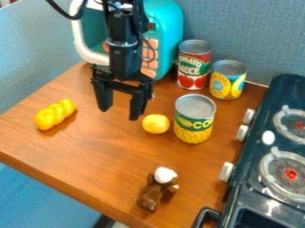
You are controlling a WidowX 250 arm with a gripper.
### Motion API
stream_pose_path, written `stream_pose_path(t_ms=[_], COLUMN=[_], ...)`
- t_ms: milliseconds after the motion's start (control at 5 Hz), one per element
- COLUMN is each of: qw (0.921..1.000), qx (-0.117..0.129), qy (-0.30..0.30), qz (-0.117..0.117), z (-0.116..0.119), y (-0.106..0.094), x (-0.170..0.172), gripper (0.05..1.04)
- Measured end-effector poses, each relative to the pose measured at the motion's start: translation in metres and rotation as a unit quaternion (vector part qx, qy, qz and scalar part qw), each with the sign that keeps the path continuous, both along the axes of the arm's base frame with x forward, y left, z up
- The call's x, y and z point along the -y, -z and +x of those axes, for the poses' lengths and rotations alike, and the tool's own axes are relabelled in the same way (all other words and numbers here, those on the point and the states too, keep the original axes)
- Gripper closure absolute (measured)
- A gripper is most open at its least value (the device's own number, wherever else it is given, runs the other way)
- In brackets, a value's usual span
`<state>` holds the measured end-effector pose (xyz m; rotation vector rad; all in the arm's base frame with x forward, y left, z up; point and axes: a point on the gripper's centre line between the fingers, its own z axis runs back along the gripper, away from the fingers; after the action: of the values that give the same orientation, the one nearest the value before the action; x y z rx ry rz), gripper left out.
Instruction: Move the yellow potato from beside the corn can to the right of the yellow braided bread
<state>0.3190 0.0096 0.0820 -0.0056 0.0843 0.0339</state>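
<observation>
Basically, a round yellow toy lemon sits mid-worktop, with the black two-finger end effector hanging parted and holding nothing near its ten o'clock. Around the lemon, a green-and-yellow metal can stands close at three o'clock, a brown figure with a white head lies at six, and a lumpy yellow plastic piece at nine.
</observation>
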Motion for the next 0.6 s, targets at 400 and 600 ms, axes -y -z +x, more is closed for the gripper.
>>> stream_pose_path(t_ms=[400, 600], qw=[0.9955, 0.9756], qx=[-0.02, -0.024], qy=[0.089, 0.207], qz=[0.025, 0.069], z=[-0.002, 0.005], y=[0.011, 0.004], x=[0.015, 0.026], gripper=[0.083, 0.083])
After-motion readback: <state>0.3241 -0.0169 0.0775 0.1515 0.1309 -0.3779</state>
